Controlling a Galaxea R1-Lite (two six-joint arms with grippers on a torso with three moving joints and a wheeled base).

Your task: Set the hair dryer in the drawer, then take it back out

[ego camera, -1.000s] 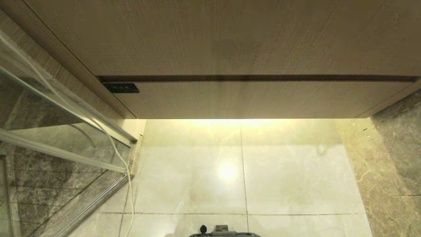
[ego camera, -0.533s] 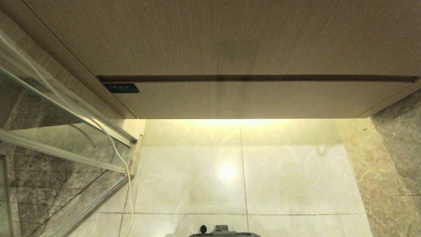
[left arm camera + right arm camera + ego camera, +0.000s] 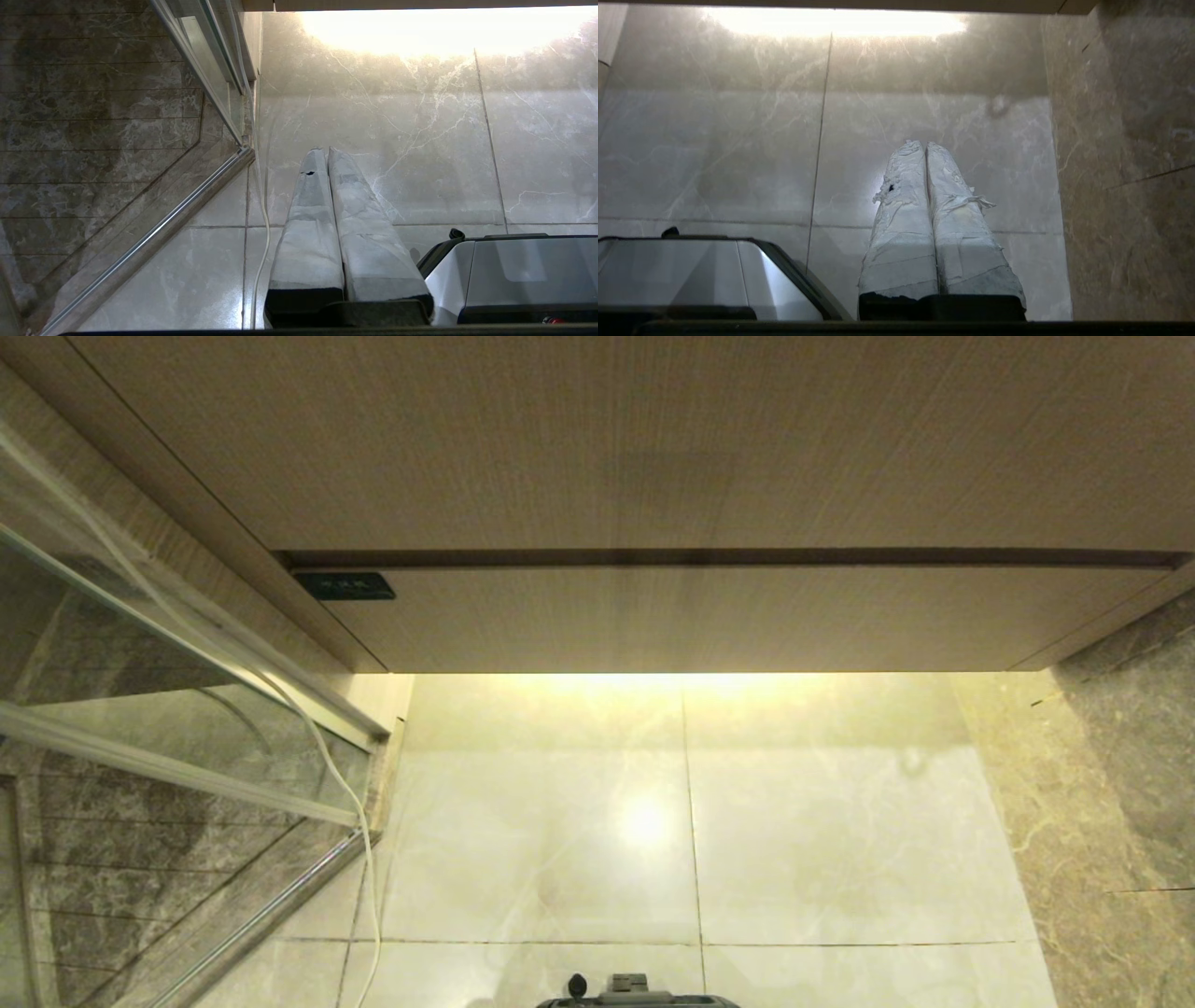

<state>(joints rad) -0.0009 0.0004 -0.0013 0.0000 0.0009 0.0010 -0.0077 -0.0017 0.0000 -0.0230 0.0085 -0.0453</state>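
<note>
Nothing has shifted since the earlier head frames: same cabinet, same floor, neither of my arms in sight. From the head, I look down on the drawer (image 3: pixel 709 616), shut flush beneath the taller plain panel (image 3: pixel 635 439), its small dark label (image 3: pixel 344 585) at the front's left end. Pale floor tiles (image 3: pixel 822 831) glow below it, a white cord (image 3: pixel 369 859) trails along the glass partition (image 3: pixel 168 728) on my left, and grey marble wall (image 3: pixel 1120 784) stands on my right. The hair dryer shows nowhere (so I cannot say where it lies).

From the left wrist, my left gripper (image 3: pixel 326 150) hangs over the tiles with its wrapped fingers (image 3: pixel 308 224) pressed together, holding nothing, beside my base (image 3: pixel 509 270).

From the right wrist, my right gripper (image 3: pixel 924 143) is likewise closed and empty, its taped fingers (image 3: pixel 962 224) touching above the floor.
</note>
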